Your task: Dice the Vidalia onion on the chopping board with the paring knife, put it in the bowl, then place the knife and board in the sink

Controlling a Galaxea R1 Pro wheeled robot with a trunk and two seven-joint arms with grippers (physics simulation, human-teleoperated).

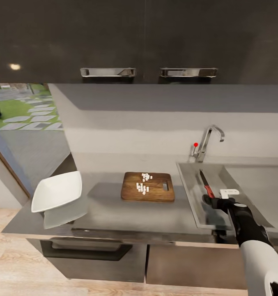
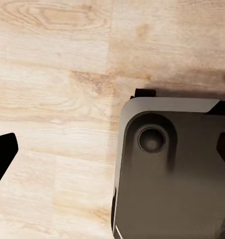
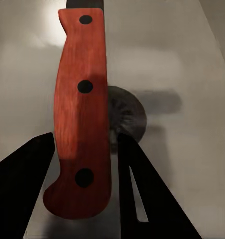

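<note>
The paring knife [image 1: 206, 184] is in the sink [image 1: 195, 205], its dark blade pointing toward the tap. My right gripper [image 1: 210, 200] is shut on its red handle [image 3: 80, 114], a finger [image 3: 22, 189] on each side, above the round drain [image 3: 128, 117]. The brown chopping board [image 1: 155, 193] lies on the grey countertop [image 1: 114, 213] left of the sink, with the diced onion [image 1: 143, 187] as small white cubes on it. Farther left, the white bowl [image 1: 56, 191] stands tilted at the counter's end. No whole Vidalia onion is in view. My left gripper [image 2: 112, 149] hangs open over the floor.
The chrome tap [image 1: 208, 142] and its red knob [image 1: 195, 144] stand behind the sink. A small white piece [image 1: 229, 192] sits beside my right gripper. Dark wall cabinets [image 1: 139, 41] hang overhead. Below my left gripper are the wooden floor [image 2: 52, 59] and my dark base [image 2: 172, 174].
</note>
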